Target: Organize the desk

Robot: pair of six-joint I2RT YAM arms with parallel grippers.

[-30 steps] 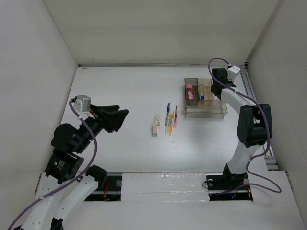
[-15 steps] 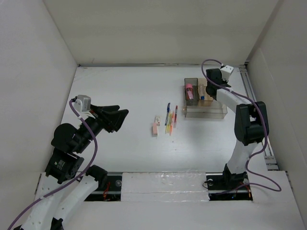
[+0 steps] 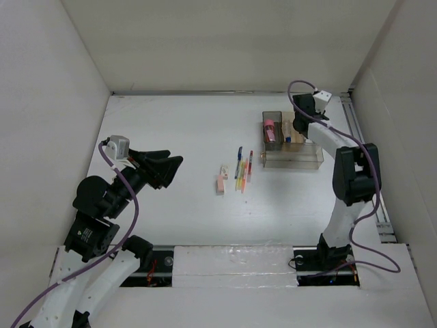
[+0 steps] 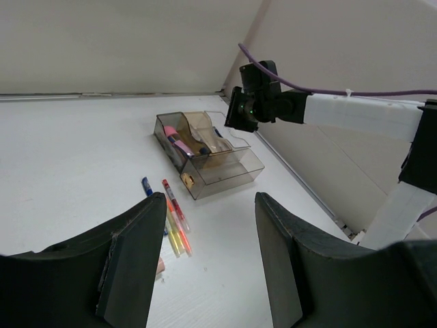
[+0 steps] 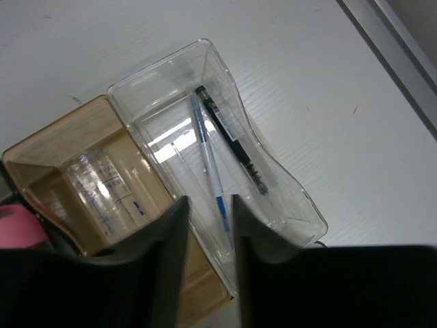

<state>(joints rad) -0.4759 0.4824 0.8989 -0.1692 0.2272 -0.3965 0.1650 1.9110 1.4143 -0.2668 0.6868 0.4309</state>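
Top external view: the desk (image 3: 191, 130) looks half tidied, with the clear tray (image 3: 292, 162) at 2 o'clock.
Two pens (image 5: 207, 158) lie in the tray under the right gripper (image 5: 208, 203), which is narrowly parted and empty. Loose markers (image 3: 242, 167) and a pink block (image 3: 220, 181) at centre remain. At 8 o'clock the left gripper (image 4: 210, 199) hangs wide and empty, and nothing seems to block its way.

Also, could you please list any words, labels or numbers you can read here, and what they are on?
No text is legible.
Pale print on the black pen: too small to read.
Print with a blue mark on the clear container in the tan compartment: too blurred to read.
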